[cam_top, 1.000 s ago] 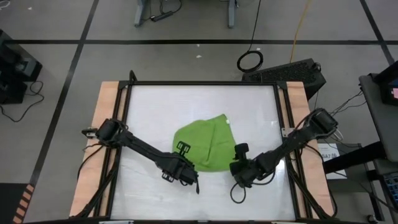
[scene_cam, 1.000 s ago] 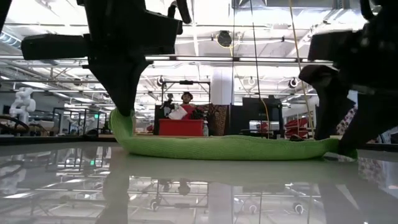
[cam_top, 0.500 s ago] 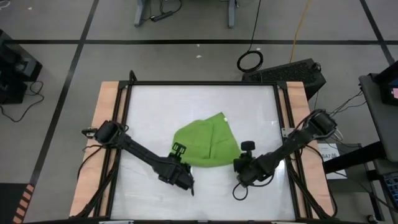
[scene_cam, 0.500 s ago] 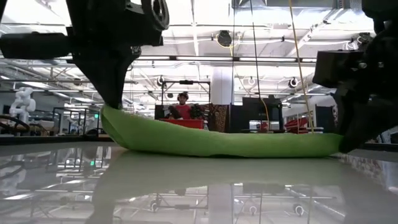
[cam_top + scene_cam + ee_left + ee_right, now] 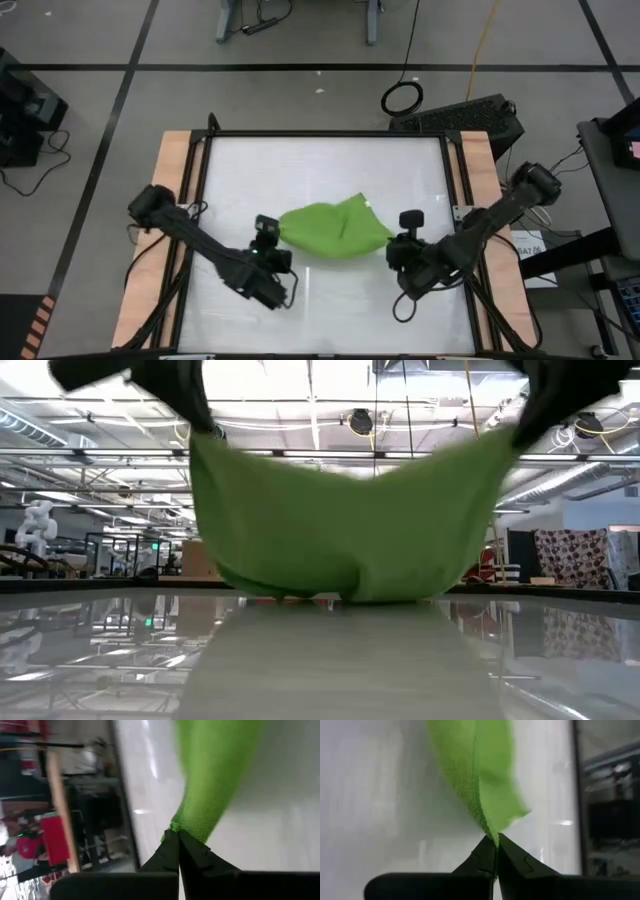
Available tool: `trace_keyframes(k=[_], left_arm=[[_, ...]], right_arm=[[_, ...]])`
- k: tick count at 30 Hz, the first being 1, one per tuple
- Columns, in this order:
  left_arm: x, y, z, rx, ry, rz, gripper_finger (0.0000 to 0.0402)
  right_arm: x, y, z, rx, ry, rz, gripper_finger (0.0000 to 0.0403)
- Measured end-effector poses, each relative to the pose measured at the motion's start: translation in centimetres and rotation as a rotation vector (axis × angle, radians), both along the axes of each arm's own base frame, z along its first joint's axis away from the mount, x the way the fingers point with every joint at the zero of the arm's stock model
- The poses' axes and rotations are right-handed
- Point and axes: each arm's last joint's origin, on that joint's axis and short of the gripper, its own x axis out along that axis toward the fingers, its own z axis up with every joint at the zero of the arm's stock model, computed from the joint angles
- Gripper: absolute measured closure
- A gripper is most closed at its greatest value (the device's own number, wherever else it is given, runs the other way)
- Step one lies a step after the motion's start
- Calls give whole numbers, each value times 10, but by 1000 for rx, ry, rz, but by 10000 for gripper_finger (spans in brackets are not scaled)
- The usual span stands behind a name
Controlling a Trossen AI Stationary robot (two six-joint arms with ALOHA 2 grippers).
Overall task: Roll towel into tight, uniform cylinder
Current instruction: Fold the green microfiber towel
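Note:
The lime-green towel (image 5: 335, 232) hangs as a sagging sheet (image 5: 340, 530) between my two grippers, above the middle of the white tabletop (image 5: 320, 165). Its lower fold (image 5: 330, 596) rests on the table. My left gripper (image 5: 280, 237) is shut on the towel's left end. My right gripper (image 5: 392, 243) is shut on its right end. In the low view both grippers are mostly cut off at the top of the picture. My left gripper pinches the towel's left corner (image 5: 175, 826) between its two fingertips, coming slanting down from the near left. The cloth bunches at the tips and hangs away from them, lifted there. My right gripper pinches the towel's right corner (image 5: 492, 834) at its fingertips, slanting down from the near right. Two layers or a fold seem to meet at the tips. The cloth hangs below, its bottom on the table.
Wooden side rails (image 5: 165, 220) and a black frame (image 5: 325, 133) border the tabletop. Bare white surface lies on the far side (image 5: 320, 165) and the near side (image 5: 330, 310) of the towel. A coiled cable (image 5: 401, 98) lies on the floor beyond the far edge.
My right gripper has shut on the towel's right end. Both grippers have then risen, and the right one has also gone toward the table's far edge. The towel, which lay flat, is drawn up into a hanging sheet, with only its lower part still on the table.

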Motion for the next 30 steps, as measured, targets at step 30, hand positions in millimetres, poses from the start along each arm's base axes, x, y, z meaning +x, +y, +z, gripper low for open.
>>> trace_keyframes(k=[30], left_arm=[[-14,126,85,84,-142,153,401]], right_arm=[[-1,-122,112,-79,-108,-113,403]])
